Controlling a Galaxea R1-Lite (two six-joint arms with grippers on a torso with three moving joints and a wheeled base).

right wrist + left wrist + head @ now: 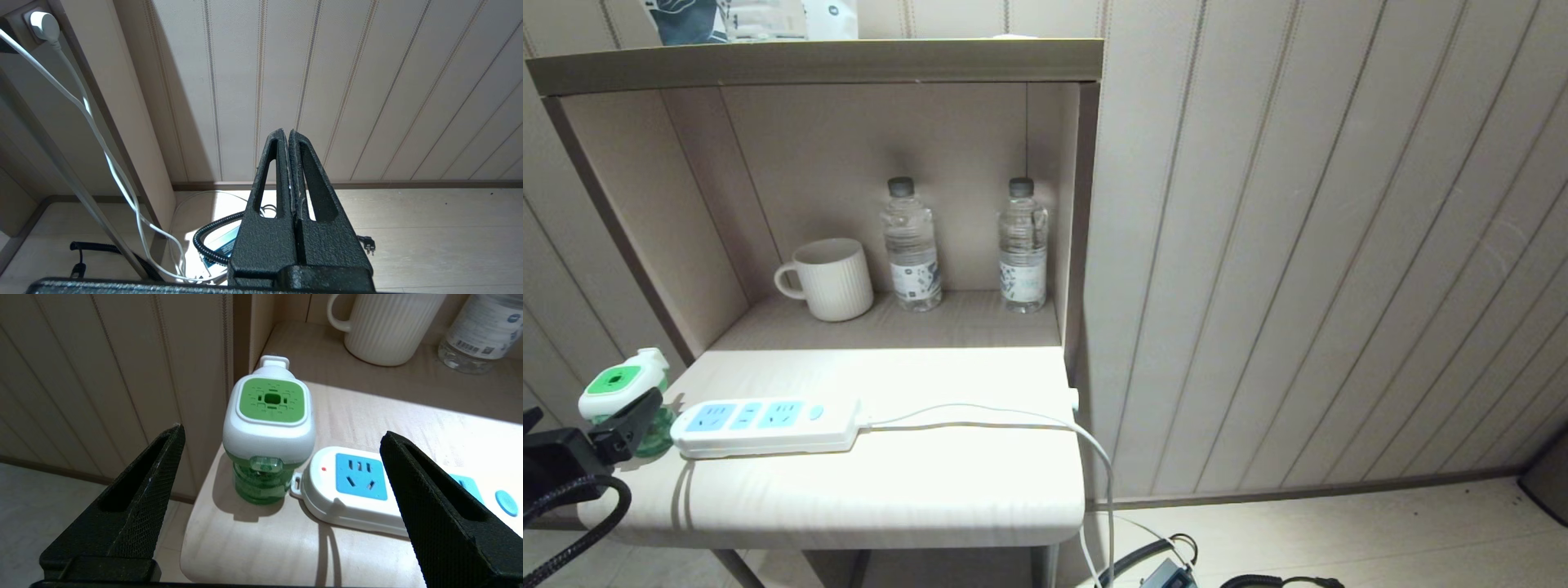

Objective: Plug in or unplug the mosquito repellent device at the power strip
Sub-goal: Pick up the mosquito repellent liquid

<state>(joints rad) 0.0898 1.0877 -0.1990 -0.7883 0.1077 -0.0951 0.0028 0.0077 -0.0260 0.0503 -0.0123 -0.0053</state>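
Pale wood bench (866, 506) under panelled wall. Mosquito repellent device (267, 437) stands upright at bench corner, unplugged, just beside power strip (351, 486) end, at strip's 9 o'clock in head view. My left hand (282, 457) spread wide, empty, straddling device. I'd advance square, close on white head, not bottle. Left wrist view shows gap to strip; head view hides it, probably narrow. Right hand (289, 139) shut, parked low, seen only by right wrist view.

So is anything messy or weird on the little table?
Nothing is spilled or broken. One thing stands out: the mosquito repellent device stands upright at the table's left edge, beside the power strip, not plugged in. The left pincer is open before it.
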